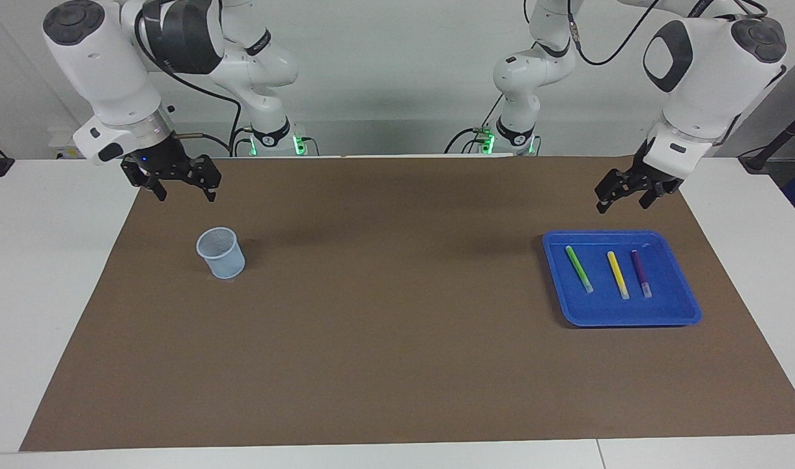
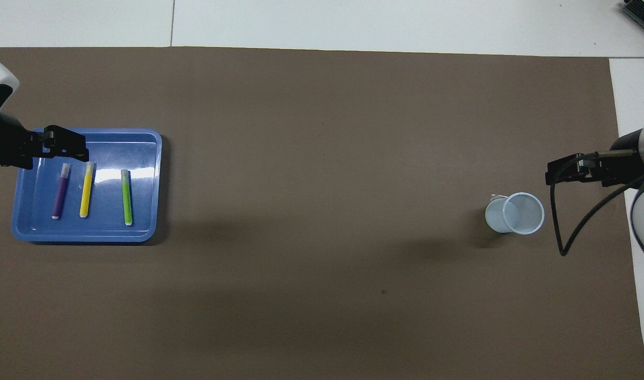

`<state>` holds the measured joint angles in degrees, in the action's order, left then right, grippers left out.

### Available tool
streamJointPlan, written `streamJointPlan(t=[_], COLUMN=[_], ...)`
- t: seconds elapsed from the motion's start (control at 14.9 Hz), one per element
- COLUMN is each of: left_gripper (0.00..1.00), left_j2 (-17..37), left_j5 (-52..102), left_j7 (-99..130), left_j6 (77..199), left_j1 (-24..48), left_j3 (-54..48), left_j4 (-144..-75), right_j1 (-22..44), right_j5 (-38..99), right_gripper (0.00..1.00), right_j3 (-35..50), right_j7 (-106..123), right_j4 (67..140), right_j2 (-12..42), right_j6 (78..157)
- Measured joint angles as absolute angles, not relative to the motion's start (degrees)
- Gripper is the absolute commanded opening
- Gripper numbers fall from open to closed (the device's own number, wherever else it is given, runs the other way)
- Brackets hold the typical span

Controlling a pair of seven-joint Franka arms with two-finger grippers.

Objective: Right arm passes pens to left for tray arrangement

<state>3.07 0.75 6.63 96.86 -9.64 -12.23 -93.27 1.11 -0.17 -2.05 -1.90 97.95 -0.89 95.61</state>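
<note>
The blue tray [image 1: 556,280] [image 2: 159,184] lies on the brown mat toward the left arm's end of the table. In it, side by side, lie a green pen [image 1: 578,268] [image 2: 126,196], a yellow pen [image 1: 617,274] [image 2: 86,189] and a purple pen [image 1: 640,273] [image 2: 59,190]. My left gripper [image 1: 624,203] [image 2: 78,149] hangs open and empty in the air over the tray's rim, on the purple pen's side. My right gripper [image 1: 185,194] [image 2: 555,176], with its green light on, waits open and empty in the air toward the right arm's end of the table.
A small pale-blue cup [image 1: 221,253] [image 2: 514,212] stands upright on the mat toward the right arm's end, close to the right gripper. The brown mat [image 1: 397,339] covers most of the white table.
</note>
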Motion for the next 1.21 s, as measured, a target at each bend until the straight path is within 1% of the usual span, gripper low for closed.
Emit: streamJointPlan(t=[0.13,0.27,0.34,0.74,1.21], left_gripper=[1.00,1.00,1.00,1.00,1.00], left_j2=[2.3,1.8,1.7,1.6,1.2], left_j5=[0.8,0.8,0.8,0.8,0.8], left_j7=[6.6,6.6,6.6,4.1,1.4], left_j6=[96.8,96.7,96.7,96.4,95.0], left_j1=[-1.2,3.3,4.2,4.4,3.5], left_j3=[-3.1,1.9,3.1,2.7,-2.1], left_j4=[-93.3,-93.3,-93.3,-93.3,-92.8], right_j1=[1.1,1.1,1.1,1.1,1.1], right_j5=[0.1,0.2,0.2,0.3,0.3], right_gripper=[1.00,1.00,1.00,1.00,1.00], right_j3=[-2.1,-2.1,-2.1,-2.1,-2.1], right_j7=[-1.9,-1.9,-1.9,-1.9,-1.9], right_j4=[97.9,97.9,97.9,97.8,97.8], right_j2=[-0.9,-0.9,-0.9,-0.9,-0.9], right_j6=[95.6,95.6,95.6,95.6,95.6])
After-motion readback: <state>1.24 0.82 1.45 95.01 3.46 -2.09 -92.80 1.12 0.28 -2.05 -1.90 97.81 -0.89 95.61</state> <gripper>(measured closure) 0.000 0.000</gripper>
